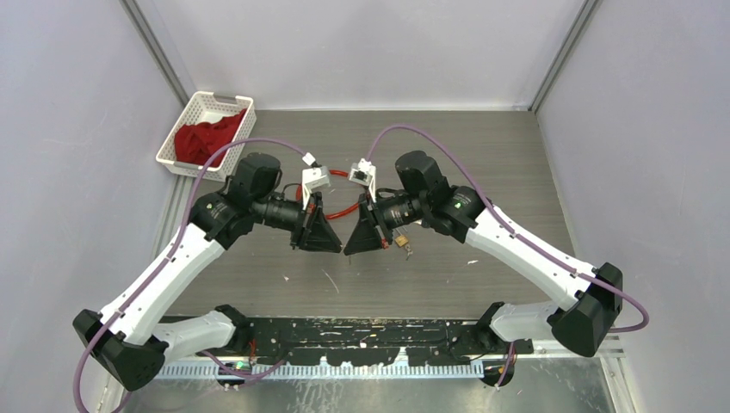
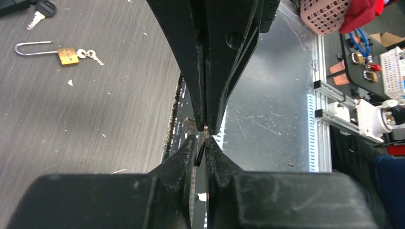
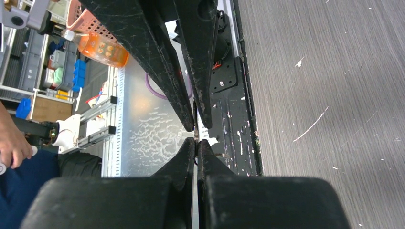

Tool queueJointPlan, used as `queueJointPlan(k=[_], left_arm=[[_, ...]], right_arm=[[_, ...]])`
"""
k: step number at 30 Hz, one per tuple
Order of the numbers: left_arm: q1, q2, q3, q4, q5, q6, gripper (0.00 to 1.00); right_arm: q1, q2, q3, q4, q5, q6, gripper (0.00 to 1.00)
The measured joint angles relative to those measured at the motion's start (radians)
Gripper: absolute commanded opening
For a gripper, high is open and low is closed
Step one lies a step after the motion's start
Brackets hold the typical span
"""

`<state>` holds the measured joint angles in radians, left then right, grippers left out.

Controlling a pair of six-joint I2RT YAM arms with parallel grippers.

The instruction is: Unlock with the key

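Note:
My two grippers meet tip to tip above the table's middle. My left gripper (image 1: 334, 241) (image 2: 205, 141) is closing on a thin black piece, seemingly the key's head (image 2: 199, 155), seen edge-on. My right gripper (image 1: 353, 243) (image 3: 196, 141) is shut on the same key. A silver bit of blade (image 2: 190, 125) pokes out beside its tips. A brass padlock (image 2: 67, 56) (image 1: 402, 243) with a long shackle and small keys (image 2: 91, 56) lies on the table under my right arm.
A black-headed key (image 2: 41, 11) lies on the table beyond the padlock. A red cable (image 1: 343, 203) lies behind the grippers. A white basket (image 1: 186, 120) of red cloth stands at the back left. The table's near edge has a black base rail (image 3: 234, 109).

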<state>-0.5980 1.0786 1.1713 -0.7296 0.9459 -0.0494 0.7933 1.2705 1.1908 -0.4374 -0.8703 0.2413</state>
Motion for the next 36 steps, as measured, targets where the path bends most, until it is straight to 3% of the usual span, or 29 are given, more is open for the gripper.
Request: queueJointPlan(k=[3, 4, 5, 6, 10, 18, 27, 29, 31, 34, 36], left_arm=[[0.002, 0.010, 0.000, -0.003, 0.019, 0.000, 0.00], [0.003, 0.010, 0.000, -0.003, 0.024, 0.003, 0.00], [0.003, 0.010, 0.000, -0.004, 0.026, 0.005, 0.00], [0.003, 0.010, 0.000, -0.005, 0.027, 0.006, 0.00], [0.004, 0.009, 0.000, -0.009, 0.023, 0.008, 0.00], [0.019, 0.008, 0.000, -0.003, 0.024, -0.026, 0.00], [0.040, 0.002, 0.000, 0.035, 0.027, -0.084, 0.00], [0.042, 0.000, 0.000, 0.049, 0.034, -0.098, 0.00], [0.043, -0.002, 0.000, 0.058, 0.035, -0.106, 0.00], [0.044, -0.003, 0.000, 0.068, 0.042, -0.123, 0.00], [0.045, -0.004, 0.000, 0.074, 0.042, -0.129, 0.00]], right_arm=[[0.002, 0.000, 0.000, 0.001, -0.007, -0.002, 0.02], [0.002, 0.000, 0.000, 0.002, -0.009, -0.003, 0.11], [0.002, 0.000, 0.000, 0.002, -0.011, -0.003, 0.27], [0.002, 0.000, 0.000, 0.002, -0.010, -0.003, 0.34], [-0.002, -0.006, -0.029, 0.082, -0.001, 0.036, 0.50], [-0.038, -0.061, -0.246, 0.442, -0.035, 0.273, 0.44], [-0.078, -0.142, -0.420, 0.792, -0.036, 0.503, 0.11], [-0.084, -0.151, -0.440, 0.849, -0.030, 0.538, 0.07], [-0.085, -0.151, -0.451, 0.882, -0.028, 0.560, 0.10], [-0.087, -0.151, -0.455, 0.909, -0.022, 0.586, 0.29], [-0.087, -0.151, -0.456, 0.927, -0.014, 0.605, 0.30]])
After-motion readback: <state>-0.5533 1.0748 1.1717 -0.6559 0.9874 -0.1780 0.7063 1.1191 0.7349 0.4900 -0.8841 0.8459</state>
